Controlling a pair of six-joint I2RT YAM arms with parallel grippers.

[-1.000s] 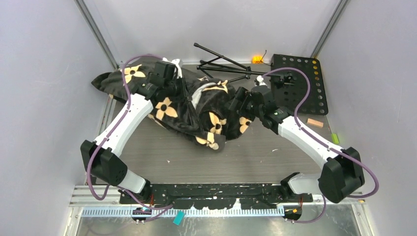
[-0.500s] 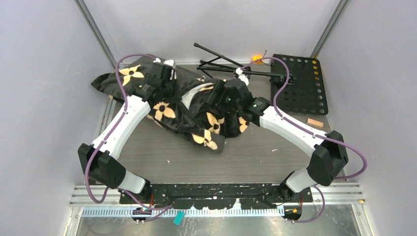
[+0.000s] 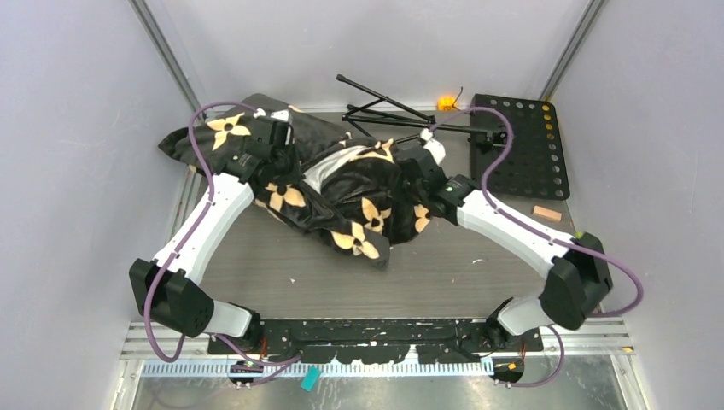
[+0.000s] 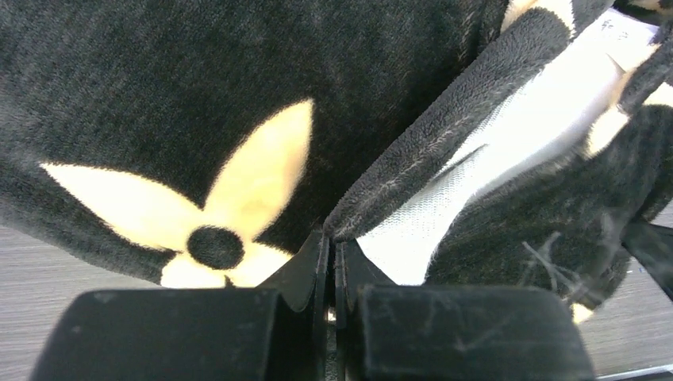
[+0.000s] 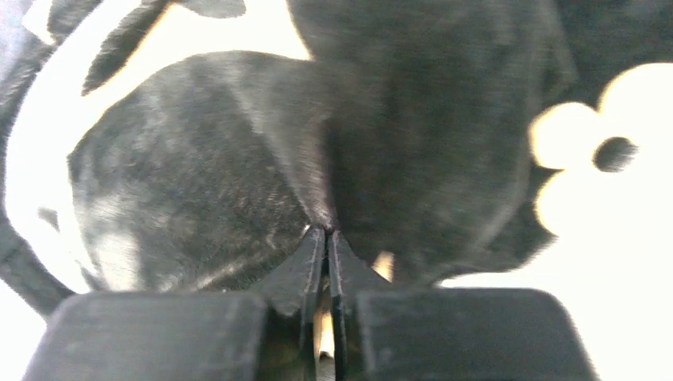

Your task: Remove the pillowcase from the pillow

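Observation:
The black plush pillowcase (image 3: pixel 359 192) with tan flowers lies bunched across the middle and back left of the table. A strip of the white pillow (image 3: pixel 322 173) shows through its opening. My left gripper (image 3: pixel 287 160) sits at the left side of that opening. In the left wrist view it (image 4: pixel 331 238) is shut on the pillowcase (image 4: pixel 198 87) edge, with the white pillow (image 4: pixel 508 151) just right of the pinched hem. My right gripper (image 3: pixel 412 177) is at the right side of the bundle. In the right wrist view it (image 5: pixel 326 235) is shut on a fold of the pillowcase (image 5: pixel 238 159).
A black perforated plate (image 3: pixel 522 145) lies at the back right, with a folded black stand (image 3: pixel 384 111) behind the bundle. A small orange part (image 3: pixel 446 103) sits by the back wall. A wooden block (image 3: pixel 547 213) and a green piece (image 3: pixel 581 240) lie at the right edge.
My right gripper reached left into the bundle, closed on the fabric and drew back to the right. My left gripper finished closing, then shifted a little left with the hem, and more white pillow shows.

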